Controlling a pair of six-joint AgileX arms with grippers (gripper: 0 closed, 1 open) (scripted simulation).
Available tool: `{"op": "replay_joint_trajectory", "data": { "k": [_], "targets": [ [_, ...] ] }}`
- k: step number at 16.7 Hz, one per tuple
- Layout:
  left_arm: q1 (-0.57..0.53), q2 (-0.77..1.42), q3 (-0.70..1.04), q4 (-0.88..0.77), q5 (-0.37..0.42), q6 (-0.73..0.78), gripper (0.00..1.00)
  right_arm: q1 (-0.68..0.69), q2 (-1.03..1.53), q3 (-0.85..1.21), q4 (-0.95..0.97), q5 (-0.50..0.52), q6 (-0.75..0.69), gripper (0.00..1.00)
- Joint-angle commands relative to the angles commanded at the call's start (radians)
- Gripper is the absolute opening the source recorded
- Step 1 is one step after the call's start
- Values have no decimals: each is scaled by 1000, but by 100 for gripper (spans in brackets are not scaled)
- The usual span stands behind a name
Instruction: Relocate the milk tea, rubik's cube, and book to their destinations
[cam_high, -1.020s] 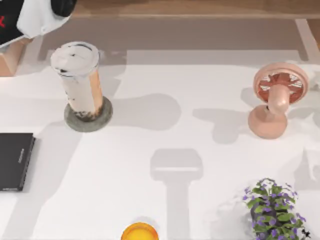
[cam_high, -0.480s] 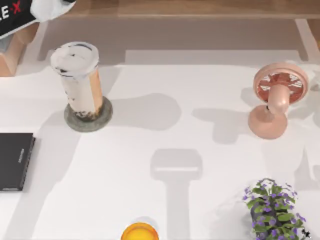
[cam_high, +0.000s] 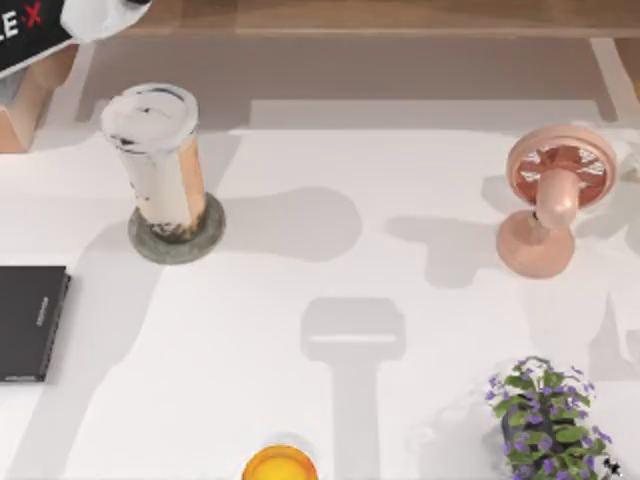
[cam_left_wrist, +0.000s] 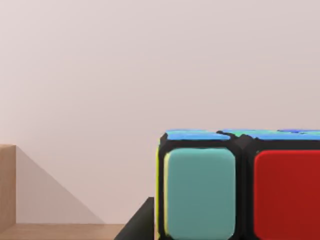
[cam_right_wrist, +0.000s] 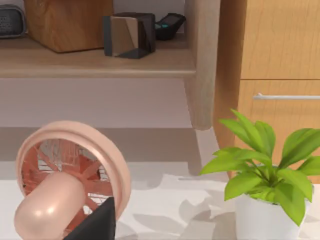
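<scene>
A: How far along was the job?

B: The milk tea (cam_high: 158, 165) stood upright on a round grey coaster (cam_high: 204, 238) at the far left of the table (cam_high: 400, 200), with nothing holding it. I judged that part finished. The rubik's cube (cam_left_wrist: 240, 185) sat close in front of the left wrist camera, with a pale wall behind it and a wooden ledge (cam_left_wrist: 55, 231) beside it.

B: So the cube looked to be in hand or just set down, though that was a guess.

A: Was the left arm gripping it?

B: I could not tell. A dark finger (cam_left_wrist: 137, 225) edged up beside the cube, but whether the jaws were clamped or apart was cut off. From above, just a white piece of the left arm (cam_high: 95, 15) poked in at the far left corner.

A: And the right arm?

B: It was parked by the pink fan (cam_right_wrist: 70, 170), one dark fingertip (cam_right_wrist: 97, 222) in sight, jaws not readable.

A: The book?

B: I couldn't find it, so I counted it as still to do.
</scene>
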Motion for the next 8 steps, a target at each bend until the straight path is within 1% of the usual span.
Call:
{"op": "replay_joint_trajectory", "data": {
  "k": [8],
  "targets": [
    [0, 0, 0, 0, 0, 0, 98, 0, 0, 0, 0, 0, 0, 100]
  ]
}}
